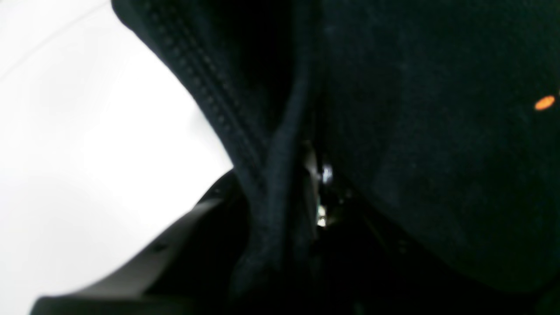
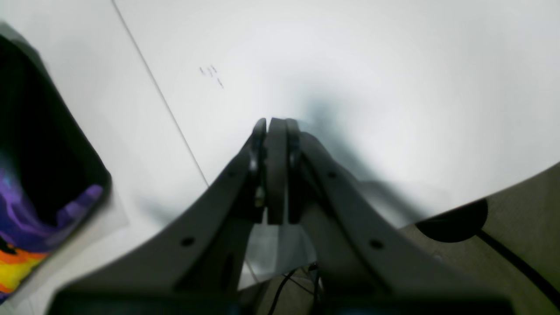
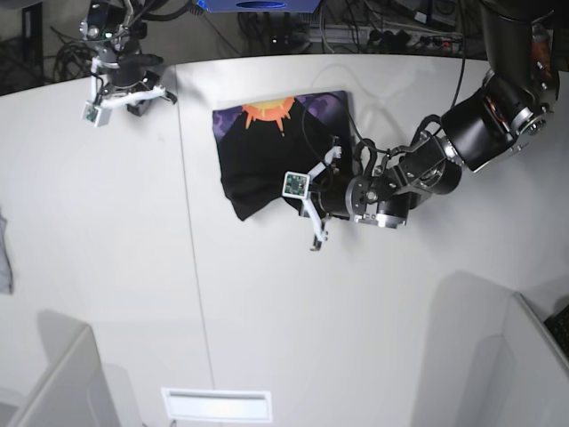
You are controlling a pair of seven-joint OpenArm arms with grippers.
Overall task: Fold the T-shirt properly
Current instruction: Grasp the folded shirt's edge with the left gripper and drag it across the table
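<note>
The black T-shirt (image 3: 262, 160) lies bunched on the white table, its orange sun print (image 3: 267, 111) showing at the far edge. My left gripper (image 3: 308, 203) is at the shirt's near right edge. In the left wrist view black cloth (image 1: 415, 144) covers the middle and right, and a stitched hem (image 1: 205, 87) runs down between the jaws, which are shut on it. My right gripper (image 2: 275, 127) is shut with nothing in it over bare table, far left of the shirt (image 2: 39, 144), whose purple and orange print shows at that view's left edge. In the base view the right gripper (image 3: 147, 92) sits at the back left.
A small grey cloth scrap (image 3: 4, 253) lies at the table's left edge. A thin seam (image 3: 191, 267) runs front to back across the table. Cables crowd the back edge (image 3: 373, 40). A white slot (image 3: 216, 405) and partition panels stand at the front.
</note>
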